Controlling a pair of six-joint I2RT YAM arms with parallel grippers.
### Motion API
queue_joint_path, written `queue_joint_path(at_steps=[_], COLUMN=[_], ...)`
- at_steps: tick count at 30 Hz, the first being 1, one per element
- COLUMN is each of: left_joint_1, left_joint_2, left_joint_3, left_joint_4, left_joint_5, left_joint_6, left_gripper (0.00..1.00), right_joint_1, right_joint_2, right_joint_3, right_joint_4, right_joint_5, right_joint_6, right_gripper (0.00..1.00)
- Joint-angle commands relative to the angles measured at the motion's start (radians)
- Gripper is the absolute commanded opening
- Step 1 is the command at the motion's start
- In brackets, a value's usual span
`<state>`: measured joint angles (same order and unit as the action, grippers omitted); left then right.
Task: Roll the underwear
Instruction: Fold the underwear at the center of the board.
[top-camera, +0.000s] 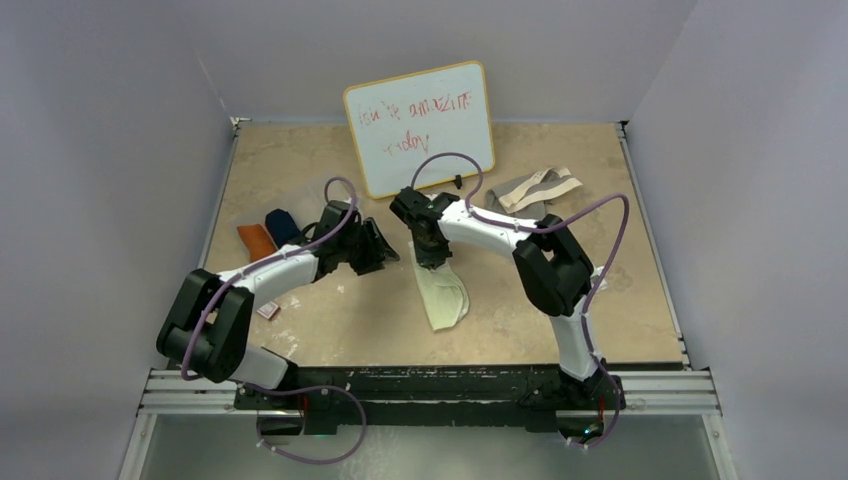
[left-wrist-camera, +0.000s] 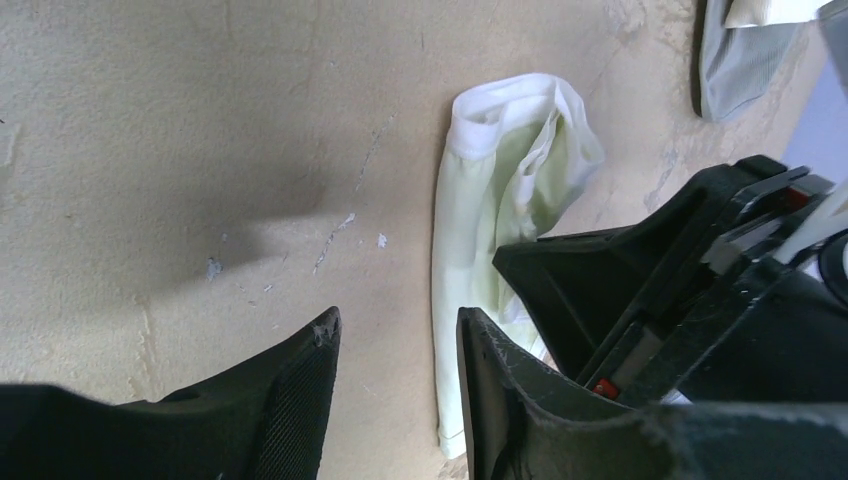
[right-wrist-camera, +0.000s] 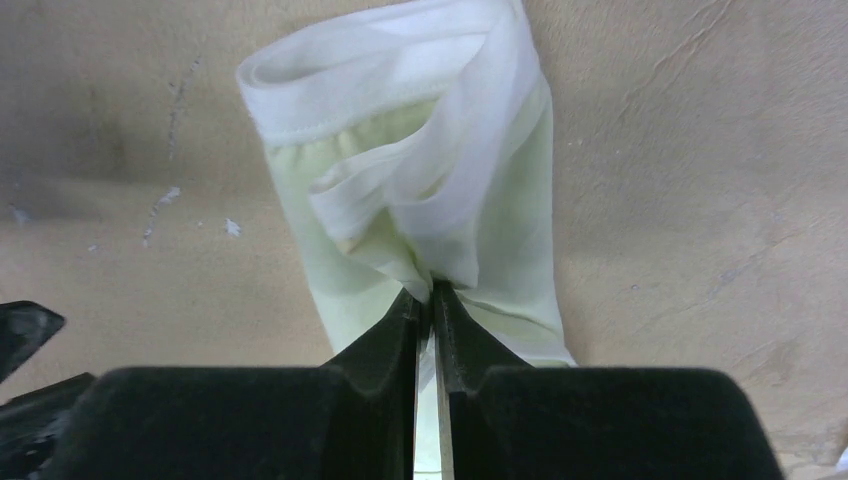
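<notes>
The right claw (right-wrist-camera: 428, 292) pinches a fold of the pale cream underwear (right-wrist-camera: 400, 180) on the worktop (right-wrist-camera: 700, 150). Just beside that garment, the left claw (left-wrist-camera: 398, 322) hangs half-spread, empty.

You've got four pieces of underwear on the worktop (top-camera: 620, 300): one orange underwear (top-camera: 256, 240), one navy underwear (top-camera: 281, 226), one pale cream underwear (top-camera: 445, 295) and one grey underwear (top-camera: 535, 190) with a beige waistband. Count one whiteboard (top-camera: 420, 128) and one small card (top-camera: 268, 310) as well. Two arms reach in, with one claw apiece, the left claw (left-wrist-camera: 398, 320) and the right claw (right-wrist-camera: 428, 295), two in all.
</notes>
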<state>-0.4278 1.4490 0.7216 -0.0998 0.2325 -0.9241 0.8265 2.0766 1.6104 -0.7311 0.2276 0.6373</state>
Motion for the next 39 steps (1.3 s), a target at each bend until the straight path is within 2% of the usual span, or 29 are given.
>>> queue_joint_path(at_steps=[1, 6, 16, 29, 34, 39], left_joint_1=[0.012, 0.014, 0.015, 0.017, 0.017, 0.017], left_joint_2=[-0.016, -0.013, -0.004, 0.048, 0.055, 0.079], left_joint_3=[0.013, 0.013, 0.020, 0.049, 0.040, 0.030], left_joint_4=[-0.005, 0.000, 0.009, 0.070, 0.079, 0.084], left_joint_5=[-0.019, -0.006, 0.005, 0.014, 0.017, 0.017], left_joint_6=[-0.012, -0.006, 0.008, -0.017, -0.023, -0.023], left_gripper=[0.43, 0.42, 0.42, 0.32, 0.25, 0.10], right_joint_1=[0.008, 0.008, 0.008, 0.008, 0.008, 0.008], right_joint_2=[-0.049, -0.035, -0.071, -0.067, -0.031, -0.010], right_joint_3=[-0.032, -0.056, -0.001, 0.024, 0.049, 0.079], right_joint_4=[0.069, 0.117, 0.069, 0.074, 0.072, 0.082], right_joint_5=[-0.066, -0.132, -0.109, -0.142, -0.162, -0.187], right_joint_6=[0.028, 0.042, 0.063, 0.057, 0.059, 0.066], right_gripper=[0.10, 0.10, 0.12, 0.15, 0.15, 0.16])
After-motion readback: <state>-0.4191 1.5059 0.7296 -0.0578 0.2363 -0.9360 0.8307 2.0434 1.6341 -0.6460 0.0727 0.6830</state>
